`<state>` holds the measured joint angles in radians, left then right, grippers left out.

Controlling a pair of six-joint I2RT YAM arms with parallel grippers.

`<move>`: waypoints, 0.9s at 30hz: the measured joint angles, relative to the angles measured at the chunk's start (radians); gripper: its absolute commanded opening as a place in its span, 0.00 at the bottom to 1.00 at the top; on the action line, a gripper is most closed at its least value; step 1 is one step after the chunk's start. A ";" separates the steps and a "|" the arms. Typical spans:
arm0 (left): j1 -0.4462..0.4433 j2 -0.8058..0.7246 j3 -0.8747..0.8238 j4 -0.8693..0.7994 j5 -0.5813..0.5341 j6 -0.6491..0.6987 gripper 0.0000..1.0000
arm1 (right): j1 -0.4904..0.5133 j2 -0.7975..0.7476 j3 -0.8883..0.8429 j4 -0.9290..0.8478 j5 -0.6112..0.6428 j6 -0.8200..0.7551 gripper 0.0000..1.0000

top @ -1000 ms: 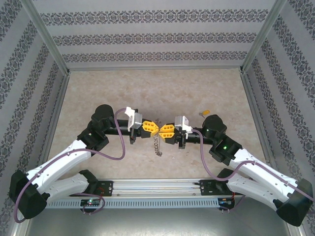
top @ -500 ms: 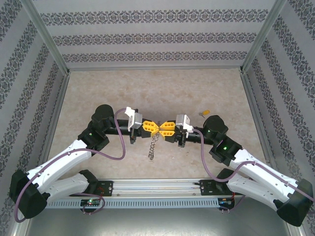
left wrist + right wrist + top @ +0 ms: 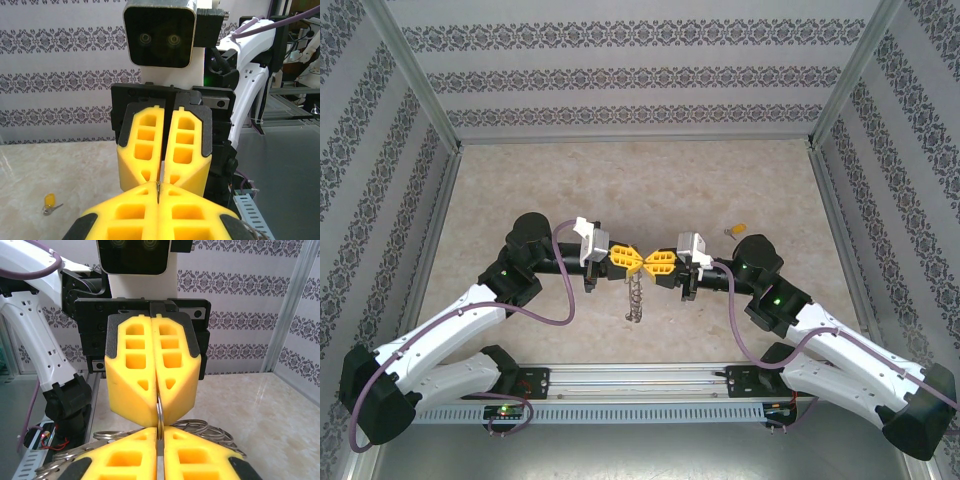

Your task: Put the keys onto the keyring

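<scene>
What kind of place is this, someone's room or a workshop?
Probably a robot test booth: wallpapered panels on a metal frame box in a tabletop, and a left arm and right arm stand on a rail at its near edge.

My left arm [image 3: 440,335] and right arm [image 3: 850,345]: white shells, black joints and bases, a purple cable [image 3: 558,300] looping along each. Left gripper [image 3: 634,261], right gripper [image 3: 650,263]: yellow fingers [image 3: 129,165] with cut-out pockets, black side plates. Green light [image 3: 776,297] centre right.
</scene>
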<state>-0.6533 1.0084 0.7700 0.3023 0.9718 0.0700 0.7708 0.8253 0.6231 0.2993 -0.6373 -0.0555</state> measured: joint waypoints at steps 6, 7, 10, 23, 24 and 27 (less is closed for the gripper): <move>0.000 0.003 0.000 0.004 0.000 0.000 0.00 | 0.000 0.000 0.000 0.002 0.000 0.001 0.01; 0.000 0.003 0.000 0.005 -0.001 0.000 0.00 | 0.000 0.000 0.000 0.002 -0.001 0.004 0.00; 0.000 0.005 0.000 0.010 0.000 0.000 0.00 | 0.000 0.000 0.000 0.002 -0.003 0.003 0.00; -0.001 0.004 -0.005 0.021 -0.014 0.000 0.11 | 0.000 -0.006 -0.004 0.005 0.006 0.005 0.00; -0.002 0.004 -0.008 0.024 -0.017 0.000 0.12 | 0.000 -0.010 -0.008 0.006 0.008 0.005 0.00; -0.006 0.001 -0.021 0.027 -0.037 0.000 0.14 | 0.000 -0.024 -0.022 0.012 0.010 0.005 0.00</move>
<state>-0.6594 1.0096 0.7486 0.3298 0.9348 0.0704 0.7708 0.8009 0.6014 0.3115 -0.6277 -0.0509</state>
